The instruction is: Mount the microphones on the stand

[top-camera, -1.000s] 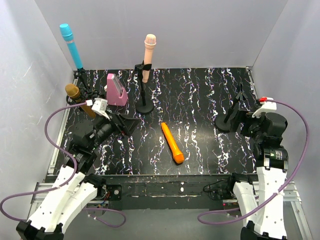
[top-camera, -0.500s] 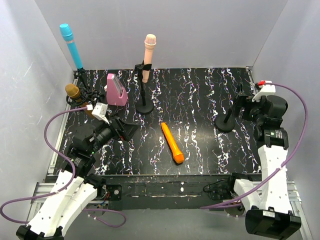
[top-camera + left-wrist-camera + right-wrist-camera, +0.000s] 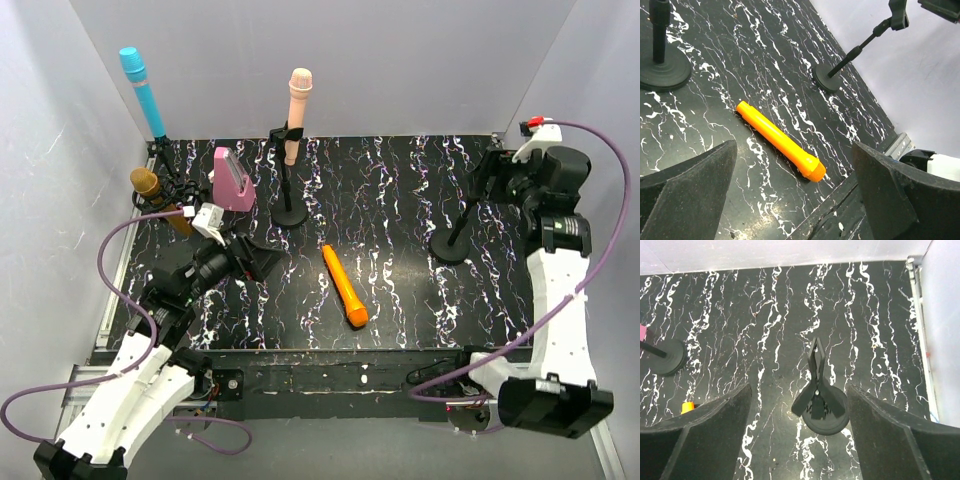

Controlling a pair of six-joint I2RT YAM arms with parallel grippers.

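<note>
An orange microphone (image 3: 344, 286) lies flat mid-table, head toward the front edge. My left gripper (image 3: 262, 258) hovers just left of it, open, fingers wide on either side of the orange microphone (image 3: 780, 140) in the left wrist view. The cyan microphone (image 3: 143, 92), gold microphone (image 3: 158, 198) and peach microphone (image 3: 296, 112) each sit in a stand. At the right an empty stand (image 3: 455, 235) leans, its clip (image 3: 816, 385) bare. My right gripper (image 3: 497, 180) is open above that clip, nothing between its fingers (image 3: 715, 430).
A pink wedge block (image 3: 232, 180) sits at the back left beside the peach microphone's stand base (image 3: 662, 70). White walls close in three sides. A metal rail (image 3: 920, 340) runs along the table's right edge.
My right arm has risen and swung toward the back, now over the empty stand's clip, its jaws a little narrower. My left gripper has edged slightly toward the orange microphone.
</note>
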